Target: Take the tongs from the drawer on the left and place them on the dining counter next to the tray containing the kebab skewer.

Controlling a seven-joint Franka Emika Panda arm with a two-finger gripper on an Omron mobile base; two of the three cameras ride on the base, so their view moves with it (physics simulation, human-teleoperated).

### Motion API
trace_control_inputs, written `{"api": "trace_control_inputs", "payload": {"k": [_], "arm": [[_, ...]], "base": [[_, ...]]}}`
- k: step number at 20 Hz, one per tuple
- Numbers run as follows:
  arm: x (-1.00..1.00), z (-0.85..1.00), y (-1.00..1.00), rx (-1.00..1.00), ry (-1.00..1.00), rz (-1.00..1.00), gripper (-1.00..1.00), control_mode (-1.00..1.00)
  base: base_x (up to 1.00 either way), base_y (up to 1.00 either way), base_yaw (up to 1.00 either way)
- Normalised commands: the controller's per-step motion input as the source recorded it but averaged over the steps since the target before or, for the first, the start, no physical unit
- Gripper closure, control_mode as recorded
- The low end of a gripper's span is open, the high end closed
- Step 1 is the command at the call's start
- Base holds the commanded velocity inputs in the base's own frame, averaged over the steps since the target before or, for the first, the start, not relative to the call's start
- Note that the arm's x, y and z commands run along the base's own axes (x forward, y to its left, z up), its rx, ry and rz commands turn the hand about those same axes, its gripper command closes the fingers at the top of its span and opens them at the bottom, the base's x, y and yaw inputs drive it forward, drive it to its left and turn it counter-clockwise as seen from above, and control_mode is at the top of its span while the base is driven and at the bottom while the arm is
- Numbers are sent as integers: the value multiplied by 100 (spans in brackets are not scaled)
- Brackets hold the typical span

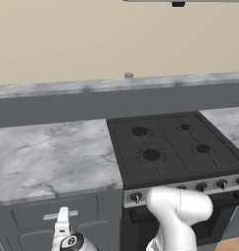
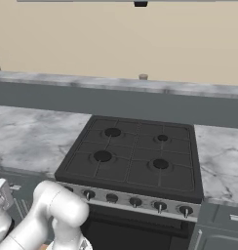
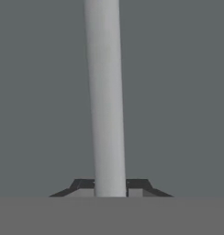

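Fingers (image 3: 110,187) clamp the silver bar handle (image 3: 104,92) against the grey drawer (image 3: 178,92) front, below the marbled counter (image 1: 48,157).

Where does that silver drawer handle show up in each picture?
Left base view: drawer handle at bottom left, below the counter edge.
Right base view: a short sliver at the left edge.
Hand view: upright bar down the middle.
Shared landmark: black stove, in both base views.
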Motion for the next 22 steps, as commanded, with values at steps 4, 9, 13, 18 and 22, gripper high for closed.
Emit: {"api": "trace_control_inputs", "payload": {"k": [4, 9, 13, 18, 22], "arm": [[-31, 0, 0, 0, 0, 0, 100, -100], [-32, 0, 0, 0, 0, 0, 100, -100], [-31, 0, 0, 0, 0, 0, 100, -100], [-26, 0, 0, 0, 0, 0, 100, -100], [-23, 0, 0, 0, 0, 0, 100, -100]], "base": [[0, 0, 0], [0, 0, 0], [0, 0, 0], [0, 0, 0], [0, 0, 0]]}}
